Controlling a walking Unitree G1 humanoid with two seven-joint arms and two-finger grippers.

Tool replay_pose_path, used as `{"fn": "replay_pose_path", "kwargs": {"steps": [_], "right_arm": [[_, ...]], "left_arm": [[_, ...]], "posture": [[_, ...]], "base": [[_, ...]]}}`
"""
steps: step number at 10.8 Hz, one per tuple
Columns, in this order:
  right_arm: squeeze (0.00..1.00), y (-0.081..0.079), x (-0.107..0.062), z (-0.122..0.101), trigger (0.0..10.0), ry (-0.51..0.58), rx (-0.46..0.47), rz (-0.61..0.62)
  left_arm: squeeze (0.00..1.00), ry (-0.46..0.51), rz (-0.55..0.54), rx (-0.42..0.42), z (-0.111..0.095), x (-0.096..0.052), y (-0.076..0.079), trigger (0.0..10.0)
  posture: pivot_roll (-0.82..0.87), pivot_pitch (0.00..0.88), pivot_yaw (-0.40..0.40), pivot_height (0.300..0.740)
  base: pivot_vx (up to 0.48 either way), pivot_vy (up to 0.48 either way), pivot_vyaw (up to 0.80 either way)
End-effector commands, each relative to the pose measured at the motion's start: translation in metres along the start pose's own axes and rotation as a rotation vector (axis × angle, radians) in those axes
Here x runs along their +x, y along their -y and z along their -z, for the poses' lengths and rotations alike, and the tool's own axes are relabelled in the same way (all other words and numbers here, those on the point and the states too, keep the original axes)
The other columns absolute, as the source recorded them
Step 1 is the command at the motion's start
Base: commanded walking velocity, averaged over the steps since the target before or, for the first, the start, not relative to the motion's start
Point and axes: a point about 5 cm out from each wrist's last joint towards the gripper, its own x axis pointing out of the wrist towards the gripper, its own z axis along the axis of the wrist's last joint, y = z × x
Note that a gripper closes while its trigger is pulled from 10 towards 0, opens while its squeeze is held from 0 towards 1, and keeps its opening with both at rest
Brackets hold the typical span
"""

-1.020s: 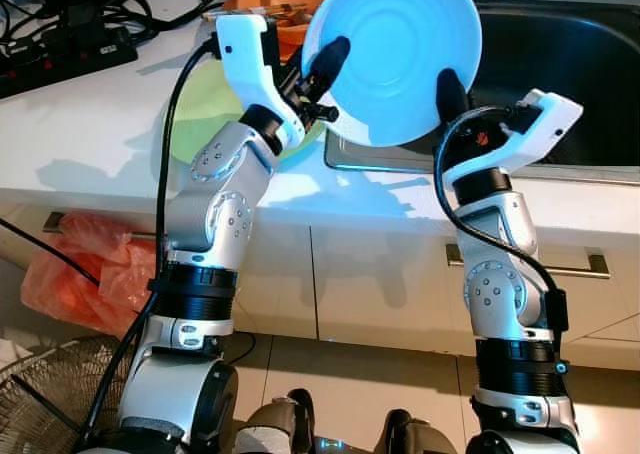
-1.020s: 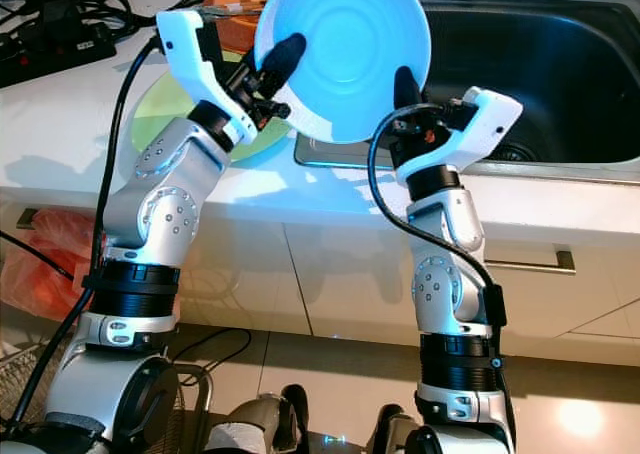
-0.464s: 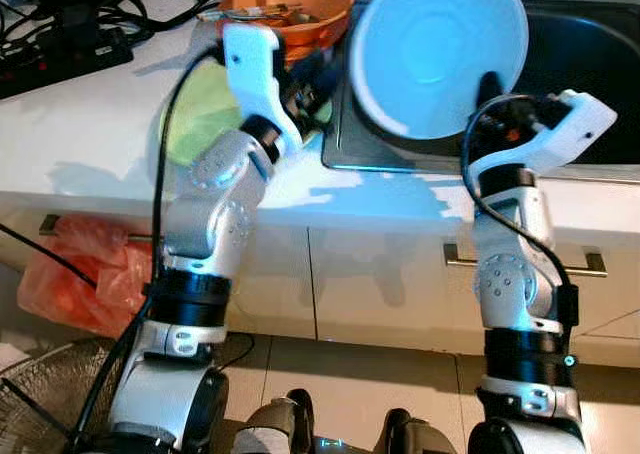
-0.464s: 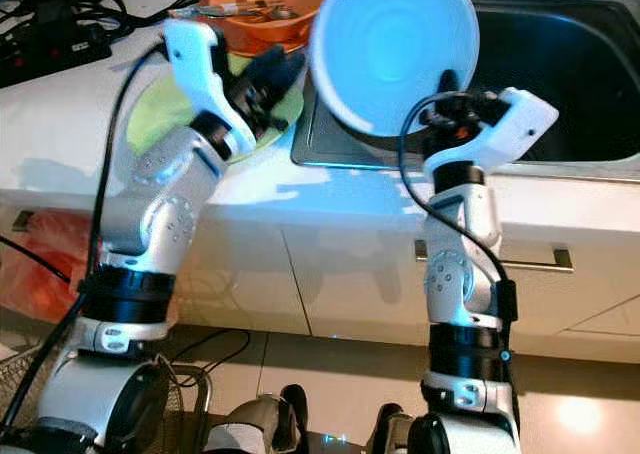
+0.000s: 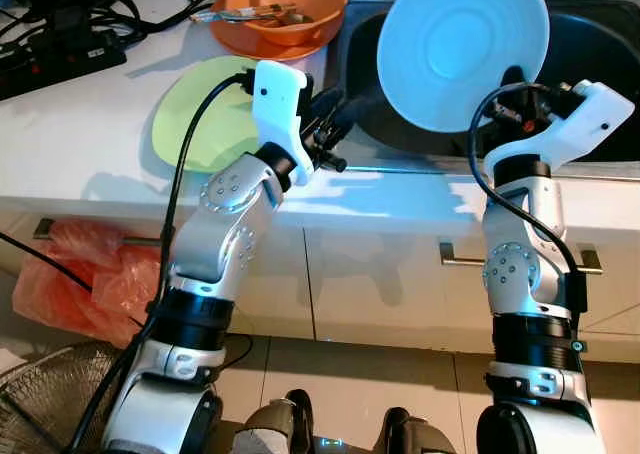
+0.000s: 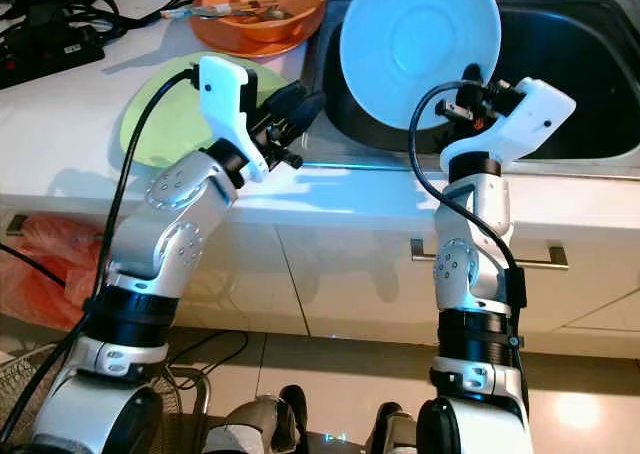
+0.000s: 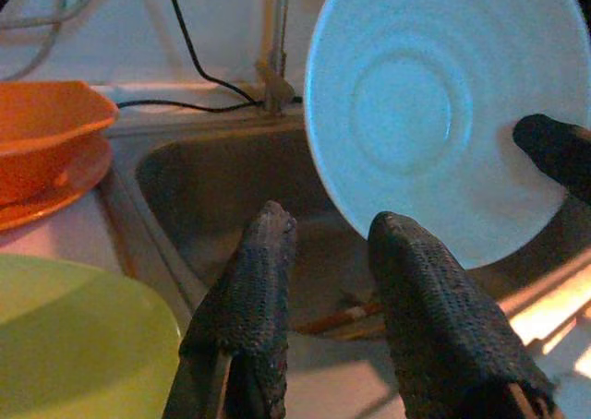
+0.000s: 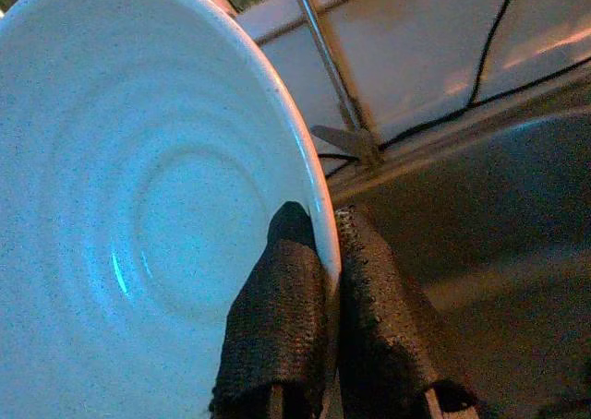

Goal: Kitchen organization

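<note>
A light blue plate (image 5: 462, 49) is being held upright over the sink (image 5: 600, 54), its rim pinched by the right gripper (image 8: 323, 281). The left gripper (image 7: 328, 244), with fingers a little apart and empty, is being kept beside the green plate (image 5: 205, 124), near the orange bowl (image 5: 280, 14).

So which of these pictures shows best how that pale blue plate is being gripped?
The right wrist view: the right gripper pinches the pale blue plate by its rim, one finger on each face. The eye views show the plate upright over the sink. The left wrist view shows one fingertip on its rim.
</note>
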Motion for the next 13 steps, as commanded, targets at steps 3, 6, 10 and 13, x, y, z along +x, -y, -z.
{"fn": "replay_pose_path", "kwargs": {"steps": [3,6,10,13], "right_arm": [[0.00,0.000,0.012,-0.007,0.0,0.049,-0.071,-0.014],[0.00,0.005,0.021,0.001,10.0,0.015,-0.189,-0.012],[0.00,0.006,0.039,-0.003,10.0,0.028,-0.385,-0.067],[0.00,0.001,0.046,0.011,10.0,-0.029,-0.637,-0.185]], "left_arm": [[0.00,-0.095,0.060,0.051,0.016,-0.007,0.009,10.0],[0.00,-0.136,0.074,0.064,0.025,-0.010,0.017,10.0],[0.00,-0.161,0.097,0.059,0.031,-0.013,0.025,10.0],[0.00,-0.176,0.111,0.060,0.033,-0.014,0.029,10.0]], "posture": [[0.09,0.185,0.073,0.740],[0.10,0.186,0.072,0.740],[0.10,0.184,0.076,0.740],[0.10,0.181,0.076,0.740]], "base": [[0.000,0.000,0.00],[0.000,0.000,0.00],[0.000,0.000,0.00],[0.000,0.000,0.00]]}}
